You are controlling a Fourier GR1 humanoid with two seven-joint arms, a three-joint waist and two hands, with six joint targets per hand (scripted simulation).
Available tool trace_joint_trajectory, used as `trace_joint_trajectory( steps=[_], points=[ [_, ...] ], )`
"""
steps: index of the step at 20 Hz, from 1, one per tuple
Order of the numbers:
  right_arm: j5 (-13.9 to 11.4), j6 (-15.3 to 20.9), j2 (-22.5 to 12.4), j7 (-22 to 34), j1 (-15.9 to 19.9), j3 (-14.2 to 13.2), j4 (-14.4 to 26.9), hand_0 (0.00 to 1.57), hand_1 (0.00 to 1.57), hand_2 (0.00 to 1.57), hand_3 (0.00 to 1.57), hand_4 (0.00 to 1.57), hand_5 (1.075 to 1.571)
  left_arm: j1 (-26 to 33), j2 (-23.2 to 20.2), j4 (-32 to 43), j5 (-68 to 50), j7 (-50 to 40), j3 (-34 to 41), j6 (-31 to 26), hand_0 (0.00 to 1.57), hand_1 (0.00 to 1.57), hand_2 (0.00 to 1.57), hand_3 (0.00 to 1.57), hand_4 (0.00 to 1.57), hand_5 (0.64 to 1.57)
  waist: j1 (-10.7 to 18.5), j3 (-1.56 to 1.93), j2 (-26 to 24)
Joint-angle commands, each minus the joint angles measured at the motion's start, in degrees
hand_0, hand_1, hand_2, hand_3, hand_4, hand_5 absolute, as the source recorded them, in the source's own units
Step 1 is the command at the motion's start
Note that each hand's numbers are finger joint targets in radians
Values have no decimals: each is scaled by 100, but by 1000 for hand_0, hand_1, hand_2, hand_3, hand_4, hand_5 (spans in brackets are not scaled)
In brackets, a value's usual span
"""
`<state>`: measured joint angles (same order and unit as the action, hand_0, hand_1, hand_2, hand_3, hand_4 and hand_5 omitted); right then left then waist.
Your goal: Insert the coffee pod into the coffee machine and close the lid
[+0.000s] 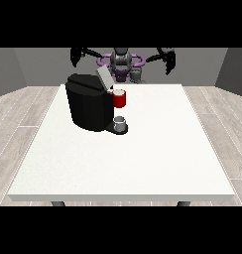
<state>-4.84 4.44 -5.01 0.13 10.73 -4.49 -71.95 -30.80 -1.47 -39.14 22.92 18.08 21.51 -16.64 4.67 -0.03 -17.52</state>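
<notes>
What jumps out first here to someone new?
The black coffee machine on the white table, left of centre, lid tilted open. A red thing at the machine sits at its right, a grey thing below it. Both hands hang raised at the far edge.

We see a black coffee machine (pixel 87 106) on a plain white table (pixel 143 163). At the machine's front sits a red thing at the machine (pixel 119 98), with a grey thing (pixel 121 122) below it. Beyond the machine, both hands are black, and the floor (pixel 19 119) has pale wood planks.

Both arms are raised and spread, hand at the view's left (pixel 76 55) and hand at the view's right (pixel 168 58).
</notes>
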Motion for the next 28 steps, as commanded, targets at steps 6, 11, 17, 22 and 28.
trace_joint_trajectory(
  steps=[6,11,17,22,28],
  points=[
    [-117,-319,-453,315,843,28,-137,0,0,0,0,80,1571,291,144,-751,-719,-586,-428,-42,0,0,0,0,411,1571,406,4,206],
    [304,-402,-460,473,1096,-297,-215,0,0,0,0,0,1571,766,37,-1632,-727,-416,-506,-157,0,0,0,0,391,1571,317,4,753],
    [906,-694,-608,413,1420,-816,422,0,0,0,0,186,1571,752,97,-2327,-1161,-959,-785,-178,0,0,0,0,356,1571,624,6,987],
    [914,-715,-643,387,1663,-807,840,0,0,0,0,168,1571,1160,146,-2963,-1429,-1083,-1309,205,0,0,0,0,265,1571,569,5,1278],
    [726,-379,-570,680,2257,-643,1091,0,0,0,0,0,1571,1328,90,-3704,-1636,-1441,-1329,-125,0,0,0,0,338,1571,752,5,1470]
  ],
)
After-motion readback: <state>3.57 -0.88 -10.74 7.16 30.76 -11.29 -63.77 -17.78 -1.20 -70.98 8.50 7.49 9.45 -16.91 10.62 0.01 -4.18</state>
